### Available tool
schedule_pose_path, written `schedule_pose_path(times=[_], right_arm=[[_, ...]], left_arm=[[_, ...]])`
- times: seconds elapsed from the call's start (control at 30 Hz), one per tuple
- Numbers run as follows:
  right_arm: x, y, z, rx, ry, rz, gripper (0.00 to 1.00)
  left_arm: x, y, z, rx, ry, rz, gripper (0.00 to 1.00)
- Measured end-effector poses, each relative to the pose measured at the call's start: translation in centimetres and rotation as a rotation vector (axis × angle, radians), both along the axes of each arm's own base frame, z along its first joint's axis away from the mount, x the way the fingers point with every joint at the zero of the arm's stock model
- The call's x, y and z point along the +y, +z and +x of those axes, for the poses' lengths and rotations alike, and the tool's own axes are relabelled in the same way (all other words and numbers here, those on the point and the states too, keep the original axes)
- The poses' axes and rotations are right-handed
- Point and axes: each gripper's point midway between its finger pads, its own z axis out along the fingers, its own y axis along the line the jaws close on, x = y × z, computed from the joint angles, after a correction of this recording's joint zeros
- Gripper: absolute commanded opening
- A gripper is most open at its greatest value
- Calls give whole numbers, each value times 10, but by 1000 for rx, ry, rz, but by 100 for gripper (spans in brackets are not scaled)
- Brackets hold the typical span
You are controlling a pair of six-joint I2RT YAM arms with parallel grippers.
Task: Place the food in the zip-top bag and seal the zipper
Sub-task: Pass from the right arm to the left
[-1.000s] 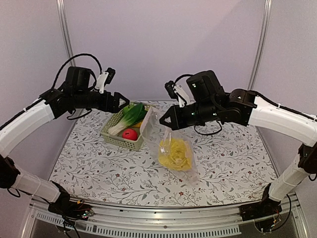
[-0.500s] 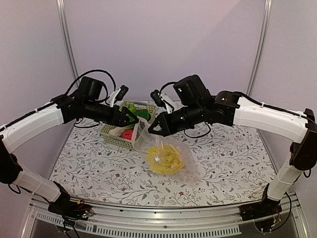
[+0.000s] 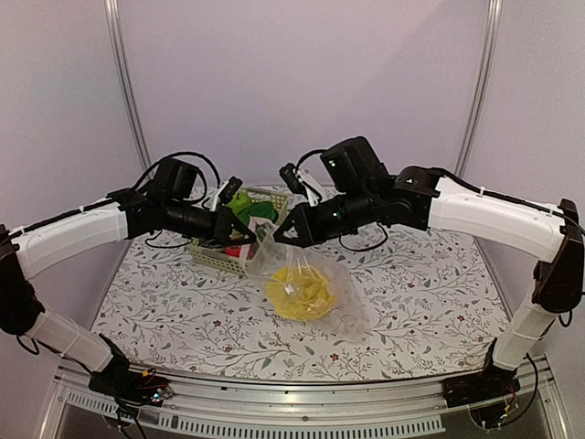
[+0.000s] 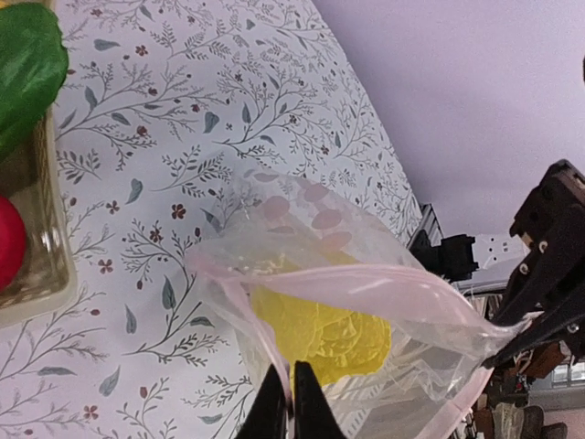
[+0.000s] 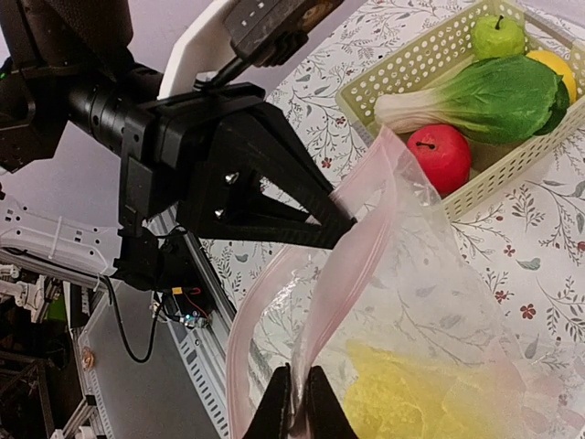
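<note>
- Jaws of the left gripper point(image 4: 291, 404) are pressed together on one lip of the zip-top bag point(image 4: 302, 229). In its wrist view the pink zipper point(image 4: 384, 277) strip runs up from between the fingertips.
- Jaws of the right gripper point(image 5: 294, 407) are likewise closed to a slit, pinching the same pink strip on the other lip.
- From above, the two grippers nearly meet tip to tip over the middle of the table point(image 3: 420, 283). The left one comes in from nine o'clock and the right one from three o'clock.
- The bag's mouth is held up between them and gapes in a loop between the two pinch points.
- From the grips the bag slopes down toward five o'clock, and its crinkled lower end lies on the flowered cloth.
- One piece of food, the yellow cabbage point(image 3: 300, 293), sits low inside the bag and shows plainly through the plastic.
- A pale green basket point(image 5: 494, 178) stands at ten o'clock from the bag, just beside the raised mouth.
- The rest of the food in sight lies in the basket:
  - the red round fruit point(image 5: 443, 155) at the edge nearest the bag
  - the dark green vegetable point(image 5: 494, 96) lying across the middle
  - the green apple point(image 5: 498, 37) and the small yellow fruit point(image 5: 555, 69) side by side at the far end
</note>
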Motion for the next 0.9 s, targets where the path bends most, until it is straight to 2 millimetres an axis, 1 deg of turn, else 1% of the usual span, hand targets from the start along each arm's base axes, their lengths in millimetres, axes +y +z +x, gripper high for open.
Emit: schedule_pose_path(times=[0.1, 0.17, 0.2, 0.23, 0.27, 0.33, 0.4, 0.47, 0.57, 0.63, 0.7, 0.73, 0.8, 0.83, 0.87, 0.9], right_arm=[[-3, 0, 10, 2, -29, 0, 11], [-5, 0, 17, 2, -50, 0, 20], [-6, 0, 18, 3, -55, -3, 28], [-7, -1, 21, 0, -60, -7, 39], [-8, -1, 21, 0, -63, -11, 48], [-9, -1, 22, -9, -64, -19, 63], [-12, -3, 22, -17, -70, -29, 74], [-22, -3, 20, -29, -88, -42, 84], [-52, 2, 11, -50, -137, -58, 89], [-72, 6, 3, -62, -169, -52, 90], [-94, 5, -8, -63, -195, -40, 90], [-107, -2, -16, -55, -202, -37, 90], [-122, -21, -27, -24, -216, -47, 90], [-128, -33, -31, -5, -223, -59, 89], [-135, -54, -37, 28, -233, -84, 89], [-140, -70, -42, 56, -239, -110, 89]], left_arm=[[-1, -5, -2, 36, 13, -25, 0], [-1, -7, -3, 56, 37, -49, 0], [0, -6, -4, 63, 50, -64, 0], [1, -5, -5, 68, 61, -77, 0], [3, -3, -6, 72, 76, -90, 0], [7, 1, -4, 73, 112, -110, 0], [14, 5, -1, 66, 151, -127, 0], [27, 7, 7, 58, 208, -140, 0], [48, -1, 19, 68, 297, -139, 0], [57, -7, 25, 83, 333, -134, 0], [63, -15, 29, 100, 357, -128, 0], [65, -18, 31, 107, 366, -123, 0], [68, -21, 34, 114, 377, -120, 0], [70, -21, 35, 116, 381, -120, 0], [71, -22, 36, 116, 385, -119, 0], [72, -22, 37, 115, 389, -119, 0]])
